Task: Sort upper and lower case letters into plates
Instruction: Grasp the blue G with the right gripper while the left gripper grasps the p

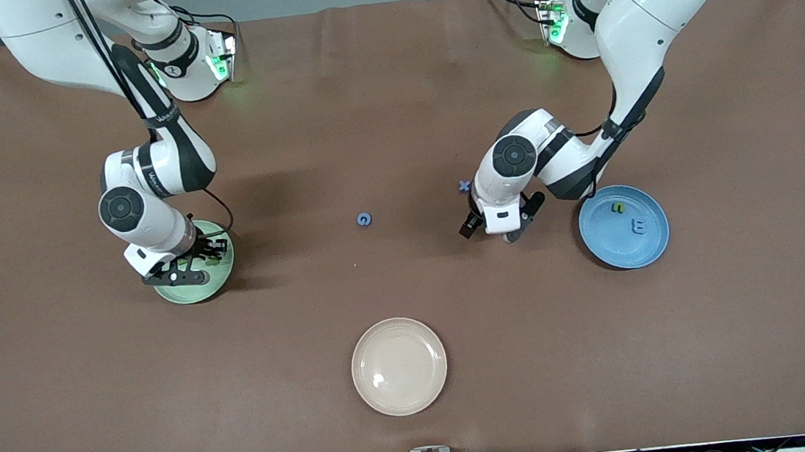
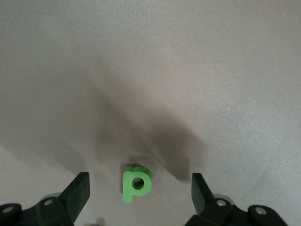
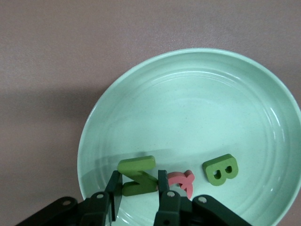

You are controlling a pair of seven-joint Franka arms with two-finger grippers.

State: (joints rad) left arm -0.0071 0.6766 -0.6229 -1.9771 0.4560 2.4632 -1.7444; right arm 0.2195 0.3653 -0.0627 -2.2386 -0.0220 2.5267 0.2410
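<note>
Left end effector [image 1: 497, 230] hangs low over the desk [image 1: 391, 109], beside the blue plate [image 1: 626, 249] on the side toward the right arm; fingers [image 2: 77, 190] spread wide, with the green p [image 2: 136, 184] lying flat on the desk between them, untouched. Blue plate holds a green letter [image 1: 618, 207] and a blue m [image 1: 639, 226]. Blue x [image 1: 464, 185] lies on the desk just past this end effector toward the arm bases; blue G [image 1: 365, 219] sits mid-desk, between the two end effectors. Right end effector [image 3: 138, 195] is down inside the light green plate [image 3: 188, 103], fingers pinching the green N [image 3: 137, 175]. Beside it in the plate: a red letter [image 3: 182, 181], partly hidden, then the green B [image 3: 220, 169]. Cream-white plate [image 1: 399, 366] sits nearer the front camera.
</note>
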